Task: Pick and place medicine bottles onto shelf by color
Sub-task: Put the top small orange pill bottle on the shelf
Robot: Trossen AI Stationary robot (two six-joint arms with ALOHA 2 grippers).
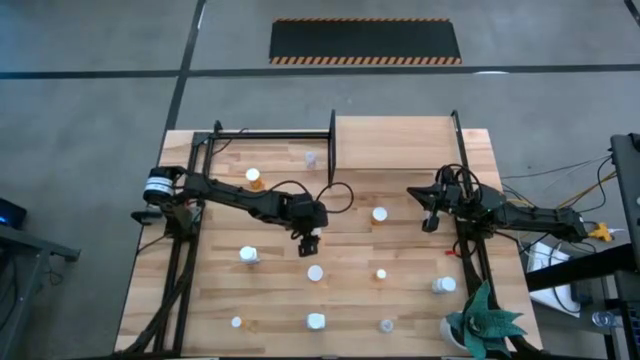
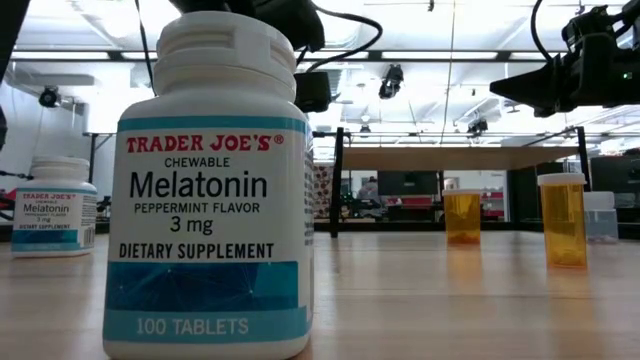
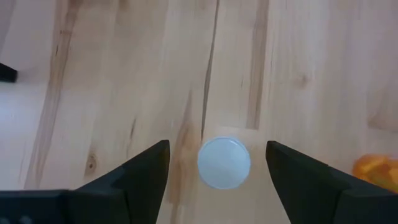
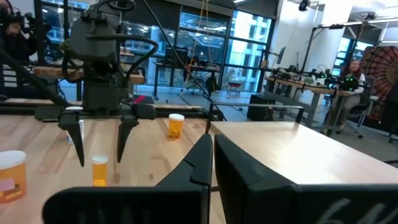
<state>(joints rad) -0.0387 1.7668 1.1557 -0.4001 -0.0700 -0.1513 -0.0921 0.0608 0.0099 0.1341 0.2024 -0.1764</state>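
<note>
My left gripper (image 1: 309,245) hangs open over the middle of the table, fingers pointing down. In the left wrist view (image 3: 217,144) the white cap of a bottle (image 3: 224,163) shows from above between the fingers, lower than them and untouched; it looks like the white-capped bottle (image 1: 315,272) in the high view. My right gripper (image 1: 430,222) is shut and empty, above the table in front of the shelf (image 1: 395,140). Other bottles stand upright on the table: an orange one (image 1: 255,178), a clear one (image 1: 311,157), white-capped ones (image 1: 248,255) (image 1: 379,214).
More bottles stand toward the near edge (image 1: 316,321) (image 1: 443,285) (image 1: 237,322). A large white Melatonin bottle (image 2: 210,190) fills the low view. A green plant (image 1: 480,325) sits at the near right corner. Black frame posts (image 1: 332,150) edge the shelf. People are in the room behind.
</note>
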